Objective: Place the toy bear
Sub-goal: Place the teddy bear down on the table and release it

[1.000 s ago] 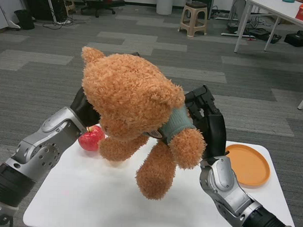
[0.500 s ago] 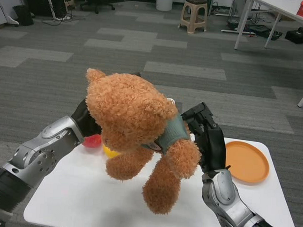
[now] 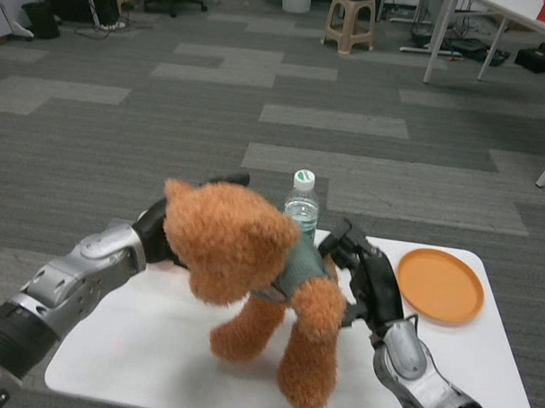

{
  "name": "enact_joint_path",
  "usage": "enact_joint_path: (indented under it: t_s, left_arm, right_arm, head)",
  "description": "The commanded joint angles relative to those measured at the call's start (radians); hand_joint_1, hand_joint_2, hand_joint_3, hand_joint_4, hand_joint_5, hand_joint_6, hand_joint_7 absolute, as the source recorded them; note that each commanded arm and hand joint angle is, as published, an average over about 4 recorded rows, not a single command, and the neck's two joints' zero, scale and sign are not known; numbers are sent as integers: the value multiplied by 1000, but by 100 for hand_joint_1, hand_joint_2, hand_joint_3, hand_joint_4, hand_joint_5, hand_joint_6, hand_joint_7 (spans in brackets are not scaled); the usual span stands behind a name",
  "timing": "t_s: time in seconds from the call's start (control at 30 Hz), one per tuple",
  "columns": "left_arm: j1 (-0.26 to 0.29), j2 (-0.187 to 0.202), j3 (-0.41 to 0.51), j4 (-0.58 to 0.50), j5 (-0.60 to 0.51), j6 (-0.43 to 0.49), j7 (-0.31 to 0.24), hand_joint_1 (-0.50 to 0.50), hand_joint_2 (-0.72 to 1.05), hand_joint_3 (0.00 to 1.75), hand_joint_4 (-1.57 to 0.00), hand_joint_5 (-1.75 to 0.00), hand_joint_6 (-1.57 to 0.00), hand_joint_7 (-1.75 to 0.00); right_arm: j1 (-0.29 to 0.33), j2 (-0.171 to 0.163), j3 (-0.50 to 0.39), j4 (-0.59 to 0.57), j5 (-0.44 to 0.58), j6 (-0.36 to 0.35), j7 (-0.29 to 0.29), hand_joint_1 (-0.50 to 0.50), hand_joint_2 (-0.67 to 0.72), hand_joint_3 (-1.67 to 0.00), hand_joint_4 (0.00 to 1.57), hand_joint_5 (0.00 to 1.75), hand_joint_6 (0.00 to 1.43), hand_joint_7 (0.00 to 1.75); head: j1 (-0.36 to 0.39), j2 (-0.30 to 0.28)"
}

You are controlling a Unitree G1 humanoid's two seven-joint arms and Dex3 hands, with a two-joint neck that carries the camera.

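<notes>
The fluffy brown toy bear (image 3: 252, 284) stands upright between both hands, feet low over the white desk (image 3: 142, 361). The left hand (image 3: 159, 236) holds it at 9 o'clock, the right hand (image 3: 364, 279) at 3 o'clock.

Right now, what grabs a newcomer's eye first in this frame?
The big orange-brown toy bear fills the middle, held from both sides by the left hand and right hand, its feet at or just above the white table. Behind it stands a clear water bottle with a white cap, and an orange plate lies on the table's right side.
</notes>
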State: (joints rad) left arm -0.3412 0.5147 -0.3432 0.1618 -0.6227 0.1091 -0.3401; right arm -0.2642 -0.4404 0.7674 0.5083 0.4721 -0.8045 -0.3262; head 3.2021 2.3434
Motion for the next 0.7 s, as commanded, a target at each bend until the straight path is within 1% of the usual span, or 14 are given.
enact_joint_path:
  t_s: [0.03,0.1,0.2,0.37,0.47,0.53,0.6,0.7]
  left_arm:
    - [-21,5,-35,58,74,-16,-14,41,96,9,-61,-175,-13,-14]
    - [-30,-2,-64,99,90,-28,-23,41,96,9,-57,-175,-12,-14]
    - [-40,-14,-101,153,112,-40,-32,41,96,9,-54,-175,-10,-14]
    - [-50,-28,-124,219,145,-65,-40,41,96,9,-52,-175,-10,-14]
    - [-54,-36,-134,265,147,-89,-41,41,96,9,-50,-175,-10,-14]
    - [-56,-41,-135,290,146,-101,-42,41,96,9,-49,-175,-10,-14]
    - [-55,-44,-133,302,146,-108,-43,41,96,9,-49,-175,-10,-14]
    - [-53,-44,-130,304,141,-112,-45,41,96,9,-49,-175,-10,-14]
  right_arm:
    - [0,5,5,54,5,-10,15,21,-41,-93,82,160,69,168]
    - [0,11,8,92,5,-10,33,21,-41,-89,83,158,69,168]
    - [0,13,25,153,5,-10,58,21,-41,-87,83,162,69,168]
    - [-4,28,33,225,5,-10,86,21,-41,-85,83,158,71,168]
    - [-11,38,34,264,5,-9,104,21,-46,-77,82,165,66,168]
    - [-15,42,33,288,5,-8,114,23,-48,-73,81,160,62,168]
    - [-16,42,29,299,5,-8,118,23,-48,-71,79,160,57,168]
    - [-15,41,22,301,5,-8,124,16,-48,-75,69,165,46,168]
  head:
    - [-3,-4]
    - [0,-5]
    - [3,-7]
    - [0,-14]
    - [2,-16]
    - [4,-16]
    - [4,-16]
    - [6,-14]
